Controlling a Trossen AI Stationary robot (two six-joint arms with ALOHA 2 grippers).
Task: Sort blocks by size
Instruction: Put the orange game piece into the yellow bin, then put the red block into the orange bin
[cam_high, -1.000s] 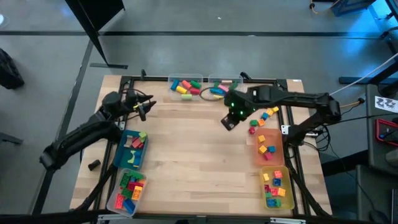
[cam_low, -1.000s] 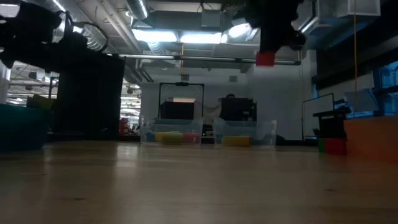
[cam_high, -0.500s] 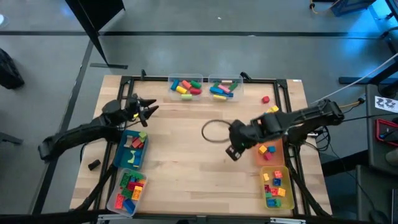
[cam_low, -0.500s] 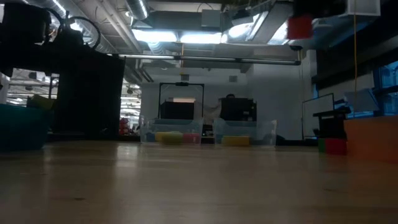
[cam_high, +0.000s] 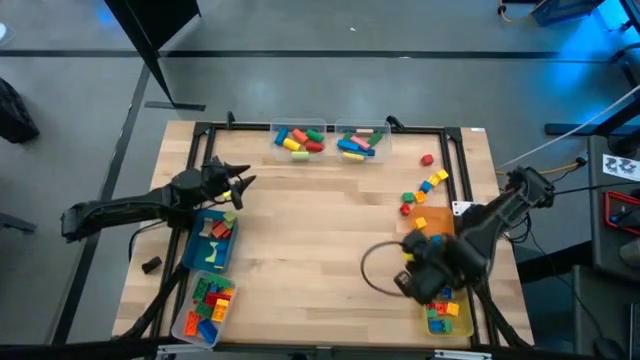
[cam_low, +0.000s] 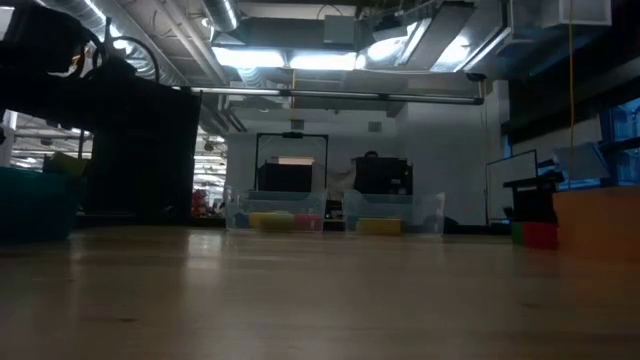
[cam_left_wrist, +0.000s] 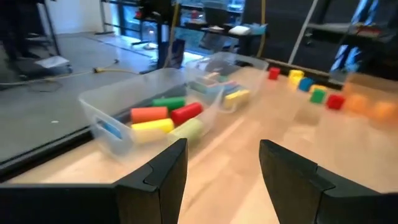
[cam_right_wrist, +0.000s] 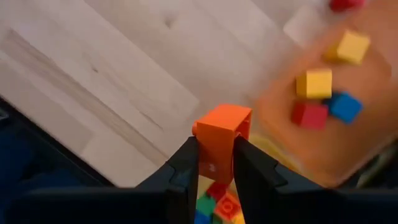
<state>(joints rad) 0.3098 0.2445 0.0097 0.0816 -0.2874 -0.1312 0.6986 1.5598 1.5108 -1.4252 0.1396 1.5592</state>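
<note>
Right end effector (cam_right_wrist: 215, 163): pinched tight on an orange block (cam_right_wrist: 221, 134), one finger on each flat side. Still moving toward the yellow bin (cam_high: 467, 310), at the near right corner of the counter (cam_high: 300, 250). Looks like the carry before the drop-off for this one block.

Inside the yellow bin: a pile of small blocks, red, green, yellow and blue. Just past the yellow bin, the orange bin (cam_high: 447, 232), with a few little cubes in it. Farther past the yellow bin, on the bare wood, a short row of loose blocks (cam_high: 420, 195) not sorted yet. Lots left to do, by the look of it.

How the orange block probably handles: light, hard, smooth plastic. No squish, not easy to break. A bit slippery, so best held on two flat sides across from each other, near the middle, not on a corner and not on the bumpy top. Held too close to the edge, might twist or pop out. Dropped from high up, might bounce off the pile and out of the yellow bin.

Left end effector (cam_left_wrist: 221, 168): partly open, nothing in it. Waits far across the counter from the yellow bin, pointing toward the clear bins (cam_high: 300, 140) of long blocks.
</note>
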